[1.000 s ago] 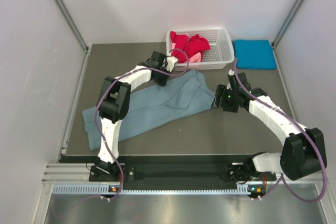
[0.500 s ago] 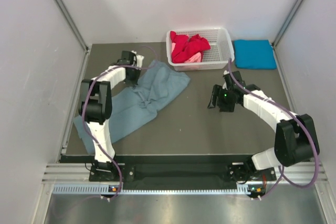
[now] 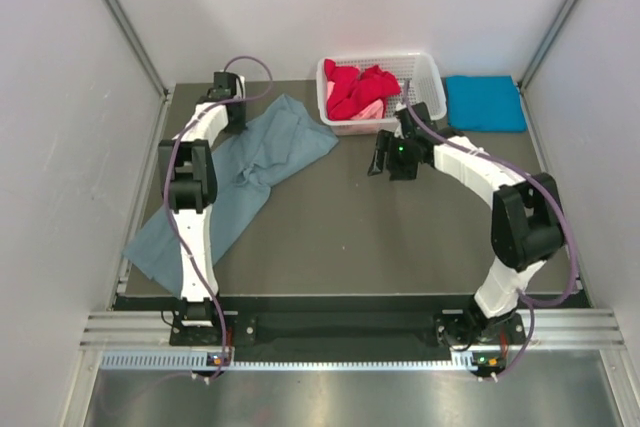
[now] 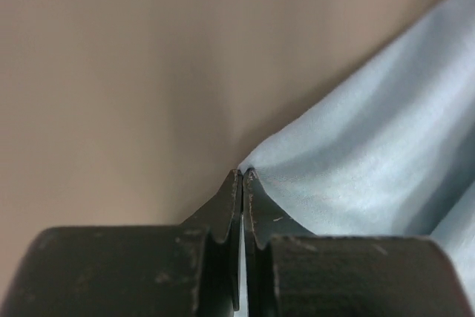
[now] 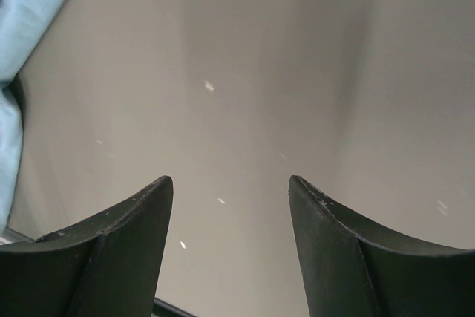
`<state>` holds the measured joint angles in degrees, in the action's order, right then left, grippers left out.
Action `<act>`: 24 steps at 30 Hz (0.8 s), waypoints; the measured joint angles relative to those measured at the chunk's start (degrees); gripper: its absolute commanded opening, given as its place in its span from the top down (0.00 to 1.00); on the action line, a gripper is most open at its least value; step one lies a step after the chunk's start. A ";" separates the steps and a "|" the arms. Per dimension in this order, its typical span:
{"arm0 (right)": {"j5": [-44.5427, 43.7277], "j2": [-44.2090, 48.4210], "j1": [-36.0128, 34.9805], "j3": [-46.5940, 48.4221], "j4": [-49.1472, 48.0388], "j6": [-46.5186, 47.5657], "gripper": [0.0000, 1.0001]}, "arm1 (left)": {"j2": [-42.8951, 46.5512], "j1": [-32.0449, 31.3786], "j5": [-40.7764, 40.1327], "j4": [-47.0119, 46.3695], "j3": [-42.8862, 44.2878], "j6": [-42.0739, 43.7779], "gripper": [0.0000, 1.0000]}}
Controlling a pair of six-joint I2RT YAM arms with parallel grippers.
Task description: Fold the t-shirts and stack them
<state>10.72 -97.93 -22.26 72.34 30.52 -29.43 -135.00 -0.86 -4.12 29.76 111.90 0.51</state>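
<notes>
The left fingers [image 4: 242, 183] pinch shut on an edge of the grey-blue t-shirt [image 3: 262, 147], which sprawls rumpled down the left side of the bench [image 3: 380, 237]; this appears to be the spreading step. Mid-bench, the right fingers [image 3: 380, 160] hang open and empty beside the basket [image 3: 428, 107] of red and pink t-shirts [image 3: 355, 87]. A turquoise t-shirt [image 3: 485, 104] lies folded far right. Next, the right fingers likely must take an opposite edge.
</notes>
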 measured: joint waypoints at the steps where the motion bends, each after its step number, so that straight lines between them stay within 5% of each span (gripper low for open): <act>1: 0.17 -1.38 -0.76 1.33 -0.37 -0.11 0.36 | -1.42 0.00 -0.39 -0.02 2.14 -0.79 1.00; 5: 1.66 -6.88 -4.11 6.40 -1.70 -0.90 0.36 | -4.87 0.35 -1.40 0.74 7.87 -2.38 1.00; 7: 2.89 -9.99 -6.10 9.16 -2.40 -1.84 0.36 | -5.60 0.90 -1.53 0.90 9.20 -2.58 0.86; 9: 3.82 -12.87 -7.85 11.80 -3.52 -2.95 0.36 | -6.16 1.60 -1.55 1.60 10.54 -3.02 0.59; 15: 4.50 -22.60 -11.74 20.59 -9.31 -7.28 0.37 | -3.52 2.99 -0.68 1.57 7.13 -7.08 0.39; 24: -6.71 -35.10 -16.70 34.97 -14.86 -10.88 0.42 | 16.94 0.00 -0.68 4.66 -8.63 -12.50 0.39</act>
<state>4.01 -133.03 -38.96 107.31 15.66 -40.32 -118.06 -0.86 -4.80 34.41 103.26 -11.99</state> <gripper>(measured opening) 0.583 0.614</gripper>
